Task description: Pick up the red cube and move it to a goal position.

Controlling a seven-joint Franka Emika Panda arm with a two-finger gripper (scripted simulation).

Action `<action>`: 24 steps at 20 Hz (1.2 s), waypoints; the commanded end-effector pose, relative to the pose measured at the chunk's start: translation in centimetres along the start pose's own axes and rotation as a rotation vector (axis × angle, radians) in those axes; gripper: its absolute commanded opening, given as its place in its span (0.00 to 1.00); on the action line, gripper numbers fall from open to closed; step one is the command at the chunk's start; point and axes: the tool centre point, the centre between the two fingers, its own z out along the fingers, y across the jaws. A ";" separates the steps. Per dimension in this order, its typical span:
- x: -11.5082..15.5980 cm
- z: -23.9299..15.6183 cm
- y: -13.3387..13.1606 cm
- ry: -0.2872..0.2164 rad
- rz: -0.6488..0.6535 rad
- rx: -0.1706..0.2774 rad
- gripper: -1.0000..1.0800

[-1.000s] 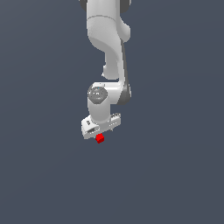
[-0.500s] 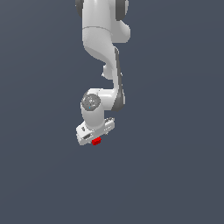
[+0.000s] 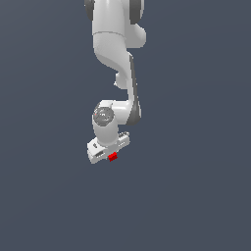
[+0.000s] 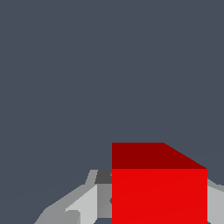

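The red cube (image 3: pixel 112 157) is a tiny bright red block held at the tip of my white gripper (image 3: pixel 111 156) in the exterior view, below the arm's wrist. In the wrist view the red cube (image 4: pixel 159 190) fills the space between my grey fingers (image 4: pixel 83 203), which close against its sides. The gripper (image 4: pixel 157 205) is shut on the cube. No goal marker shows in either view.
The white Panda arm (image 3: pixel 115 59) hangs down from the top of the exterior view. The surroundings are a plain dark grey-blue surface (image 3: pixel 196 171) with no other objects in sight.
The arm has carried the gripper and the red cube a little towards the exterior view's right, and the wrist has turned. The cube stays held.
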 end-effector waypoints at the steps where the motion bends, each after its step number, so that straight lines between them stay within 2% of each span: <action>1: 0.0 0.0 0.0 0.000 0.000 0.000 0.00; 13: 0.4 -0.3 -0.1 0.000 0.001 0.000 0.00; 18: 2.0 -1.7 -0.4 0.000 0.001 0.000 0.00; 24: 5.3 -4.2 -1.0 0.000 0.001 0.001 0.00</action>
